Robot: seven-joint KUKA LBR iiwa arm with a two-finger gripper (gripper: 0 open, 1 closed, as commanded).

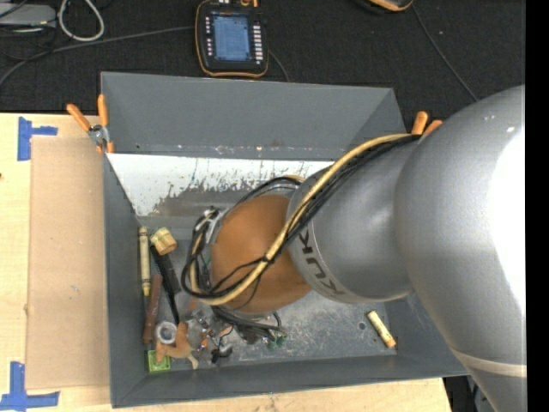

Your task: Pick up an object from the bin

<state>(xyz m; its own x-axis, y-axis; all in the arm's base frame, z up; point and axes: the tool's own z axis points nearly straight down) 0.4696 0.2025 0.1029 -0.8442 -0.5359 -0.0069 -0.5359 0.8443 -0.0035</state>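
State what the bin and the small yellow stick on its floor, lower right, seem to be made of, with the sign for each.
Bin: apparently sheet metal with a matte grey coat; flat folded walls, and a scratched, paler worn patch on the inner back slope.
Small yellow stick: perhaps plastic or wood, dull even colour; too small to settle.

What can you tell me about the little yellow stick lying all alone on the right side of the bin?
The yellow stick is short, pale yellow with an orange tinge, perhaps chalk or a crayon. It lies flat on the grey bin floor near the front right corner, slanting down to the right, just below the silver arm in the view. Only the floor touches it.
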